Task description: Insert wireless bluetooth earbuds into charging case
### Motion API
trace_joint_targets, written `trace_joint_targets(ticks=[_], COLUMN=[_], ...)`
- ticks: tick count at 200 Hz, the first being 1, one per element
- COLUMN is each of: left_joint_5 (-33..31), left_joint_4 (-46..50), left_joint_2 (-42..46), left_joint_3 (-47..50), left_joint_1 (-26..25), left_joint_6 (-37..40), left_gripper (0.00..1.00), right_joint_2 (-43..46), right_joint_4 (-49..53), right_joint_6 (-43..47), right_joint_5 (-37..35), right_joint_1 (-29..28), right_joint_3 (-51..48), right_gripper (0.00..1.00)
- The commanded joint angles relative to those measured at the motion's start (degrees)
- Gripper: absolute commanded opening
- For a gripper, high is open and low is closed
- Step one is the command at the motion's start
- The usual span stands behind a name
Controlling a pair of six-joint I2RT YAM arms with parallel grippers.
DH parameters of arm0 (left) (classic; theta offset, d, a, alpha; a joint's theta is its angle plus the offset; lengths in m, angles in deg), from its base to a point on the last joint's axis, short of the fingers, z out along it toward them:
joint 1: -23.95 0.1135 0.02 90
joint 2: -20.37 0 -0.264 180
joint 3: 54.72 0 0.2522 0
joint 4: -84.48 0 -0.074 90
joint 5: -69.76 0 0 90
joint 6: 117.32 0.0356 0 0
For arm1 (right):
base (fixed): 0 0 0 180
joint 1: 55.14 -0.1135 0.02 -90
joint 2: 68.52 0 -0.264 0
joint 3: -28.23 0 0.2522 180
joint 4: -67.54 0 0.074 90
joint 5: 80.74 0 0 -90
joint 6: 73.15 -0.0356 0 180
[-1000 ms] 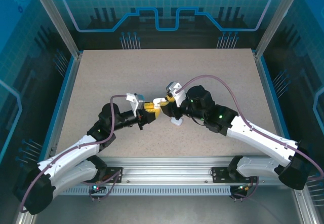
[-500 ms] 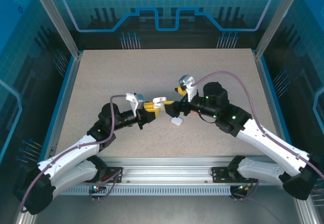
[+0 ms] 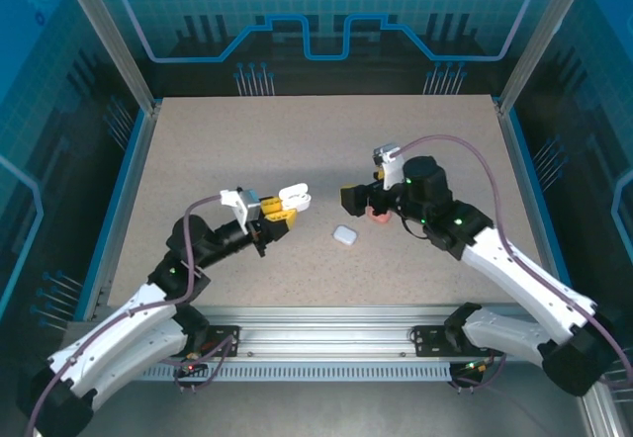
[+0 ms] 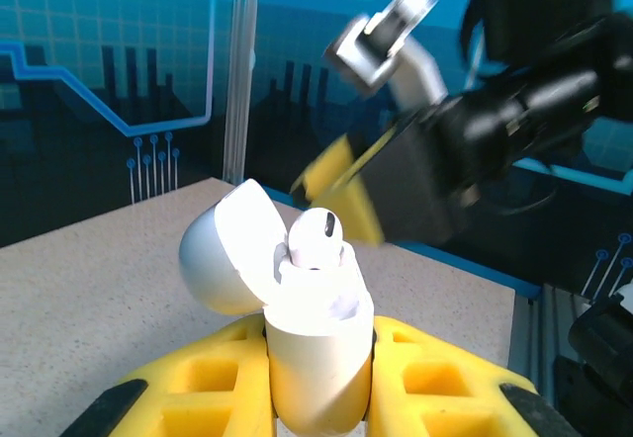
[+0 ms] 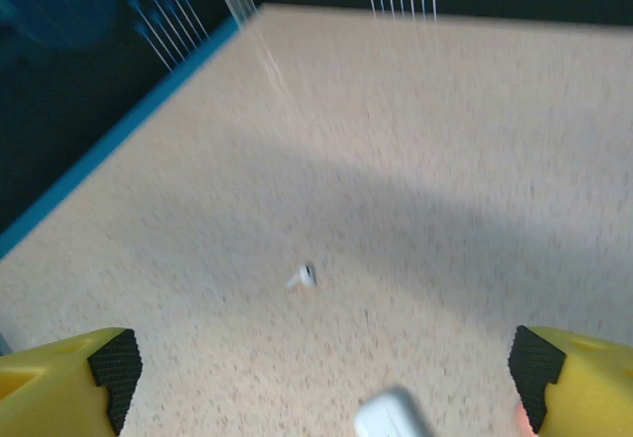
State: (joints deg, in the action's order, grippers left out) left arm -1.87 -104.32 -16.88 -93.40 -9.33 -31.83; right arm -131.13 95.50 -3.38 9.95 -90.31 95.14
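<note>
Your left claw (image 3: 275, 211) gripped the open case (image 4: 316, 343), with a seated earbud (image 4: 316, 234) upright in it. Your right claw (image 5: 321, 383) stood wide above the bench (image 5: 445, 160). The loose earbud (image 5: 304, 277) lay ahead of it, stem crosswise, nearer that arm.

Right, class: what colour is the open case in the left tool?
White: the charging case shows best in the left wrist view.

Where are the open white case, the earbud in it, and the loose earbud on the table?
open white case (image 4: 318, 353): left wrist view, its lower body.
earbud in the case (image 4: 316, 236): left wrist view, its rounded head.
loose earbud (image 5: 306, 276): right wrist view, its head.
</note>
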Motion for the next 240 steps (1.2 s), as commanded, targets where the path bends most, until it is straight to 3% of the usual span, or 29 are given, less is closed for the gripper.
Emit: trace_joint_targets(ticks=[1,68,117,175,240], left_joint_5=[-2.03,0.94,1.53,1.36,0.48], left_joint_4=[6.26,6.98,6.81,5.96,5.18], left_joint_2=[3.05,6.13,6.58,7.03,7.07], left_joint_3=[-1.71,-2.32,-1.90,-0.91,0.00], left_joint_1=[-0.47,-0.42,-0.39,-0.41,-0.41], left_joint_6=[1.92,-1.32,-1.88,-2.18,-2.03], left_gripper=[0.01,0.00,0.00,0.00,0.00], right_joint_2=[-7.72,-35.07,-49.46,-61.30,-66.37], right_joint_4=[1.55,-2.85,0.53,6.39,10.27], right_joint_6=[-3.04,-4.48,0.19,3.17,4.58], right_joint_5=[3.14,8.34,10.76,11.09,12.10], right_joint_1=[0.10,-6.09,-7.80,-7.15,-6.94], right_joint_3=[0.08,13.05,26.11,38.46,42.24], right_gripper=[0.91,0.68,0.59,0.54,0.48])
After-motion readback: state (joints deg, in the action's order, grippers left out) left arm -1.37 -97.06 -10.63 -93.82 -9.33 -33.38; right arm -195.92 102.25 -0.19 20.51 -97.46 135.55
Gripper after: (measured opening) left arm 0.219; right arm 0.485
